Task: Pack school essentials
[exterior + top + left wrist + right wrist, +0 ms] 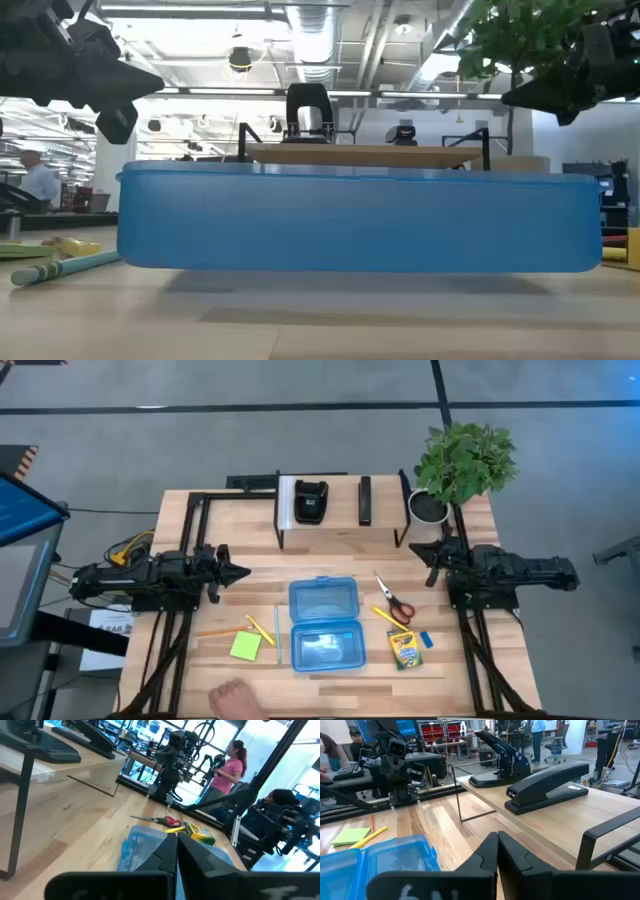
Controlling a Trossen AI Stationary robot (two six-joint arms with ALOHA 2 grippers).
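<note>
An open blue plastic case (324, 624) lies in the table's middle near the front; it fills the low view (360, 220). Left of it lie the lime-green sticky-note pad (245, 646) and yellow and orange pencils (259, 630). Right of it lie the red-handled scissors (396, 603), a yellow pencil (386, 615), the crayon box (403, 649) and the blue eraser (426, 639). My left gripper (240, 571) hovers shut above the table's left side. My right gripper (418, 547) hovers shut at the right, near the plant.
A wooden shelf on black metal legs (340, 500) stands at the far side, carrying a black boxy device (311, 501) and a black stapler (365, 500). A potted plant (462, 463) sits at the far right corner. A person's hand (236, 700) rests at the near edge.
</note>
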